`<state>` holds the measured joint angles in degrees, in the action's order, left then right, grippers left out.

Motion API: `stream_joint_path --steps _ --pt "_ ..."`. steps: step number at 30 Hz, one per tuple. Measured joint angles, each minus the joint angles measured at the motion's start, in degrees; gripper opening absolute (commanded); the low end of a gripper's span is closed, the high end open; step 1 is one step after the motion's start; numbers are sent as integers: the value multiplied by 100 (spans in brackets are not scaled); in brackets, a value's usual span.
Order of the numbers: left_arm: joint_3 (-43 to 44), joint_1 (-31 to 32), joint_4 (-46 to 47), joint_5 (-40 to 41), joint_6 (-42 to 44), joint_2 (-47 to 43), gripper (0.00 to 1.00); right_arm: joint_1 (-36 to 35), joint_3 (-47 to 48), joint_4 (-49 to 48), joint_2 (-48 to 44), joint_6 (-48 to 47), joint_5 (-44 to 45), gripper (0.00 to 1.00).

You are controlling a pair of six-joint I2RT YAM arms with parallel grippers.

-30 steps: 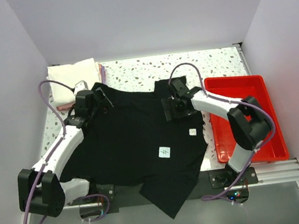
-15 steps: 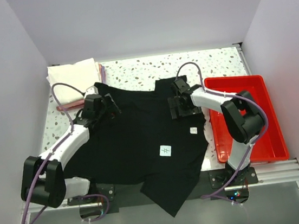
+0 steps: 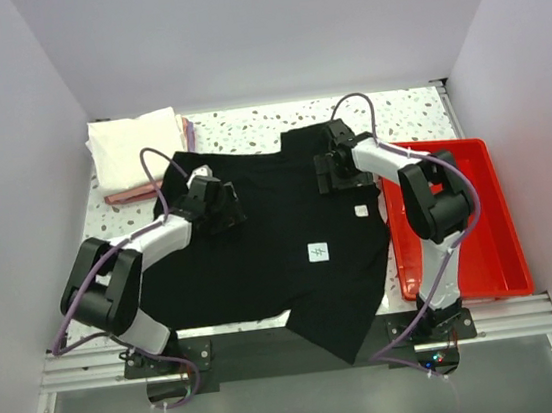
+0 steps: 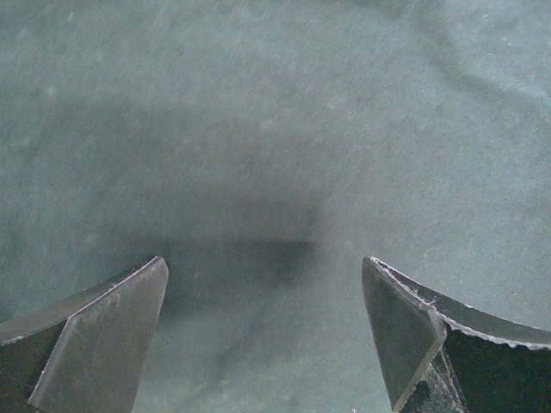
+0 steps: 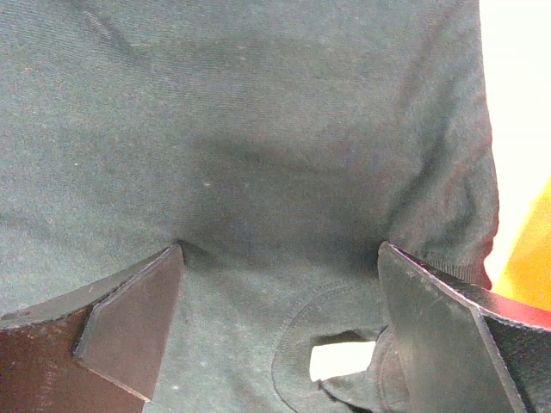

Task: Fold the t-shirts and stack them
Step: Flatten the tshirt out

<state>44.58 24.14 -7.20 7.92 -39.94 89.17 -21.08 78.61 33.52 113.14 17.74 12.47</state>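
Observation:
The large black t-shirt (image 3: 270,237) lies spread over the table's middle, with two small white labels (image 3: 319,252) on it. Its lower corner hangs over the near edge. My left gripper (image 3: 223,205) is open, with its fingertips down on the shirt's left part; the left wrist view shows only black cloth (image 4: 275,129) between the jaws (image 4: 263,262). My right gripper (image 3: 332,171) is open on the shirt's back right part. In the right wrist view (image 5: 281,248) a stitched collar opening (image 5: 343,357) shows between the fingers. Folded white (image 3: 137,143), pink (image 3: 119,196) and lavender (image 3: 189,131) shirts are stacked at the back left.
A red plastic tray (image 3: 471,152) stands along the right side, close to the right arm; its edge shows orange in the right wrist view (image 5: 525,275). Walls close in on the left, back and right. Purple cables loop above both arms.
The left gripper has slid right across the shirt and the right gripper has moved back and right. The shirt has shifted right with them, its labels and hanging corner too.

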Motion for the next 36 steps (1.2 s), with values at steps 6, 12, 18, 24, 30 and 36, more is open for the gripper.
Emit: stream_joint_path --steps 6,12,18,24,30,36 --pt "498 0 44 101 7 529 100 184 592 83 400 -127 4 99" --pt "1058 0 -107 387 7 1019 100 284 828 127 551 -173 4 99" --pt "1279 2 -350 527 9 1152 100 321 866 140 566 -208 11 99" --pt "1174 2 -763 557 55 511 100 326 920 264 546 -284 13 99" --pt "933 0 -990 734 -11 -791 100 293 787 466 61 -280 13 99" --pt "240 -306 -1899 1217 -656 -1703 100 -225 -225 422 -1322 -28 44 99"
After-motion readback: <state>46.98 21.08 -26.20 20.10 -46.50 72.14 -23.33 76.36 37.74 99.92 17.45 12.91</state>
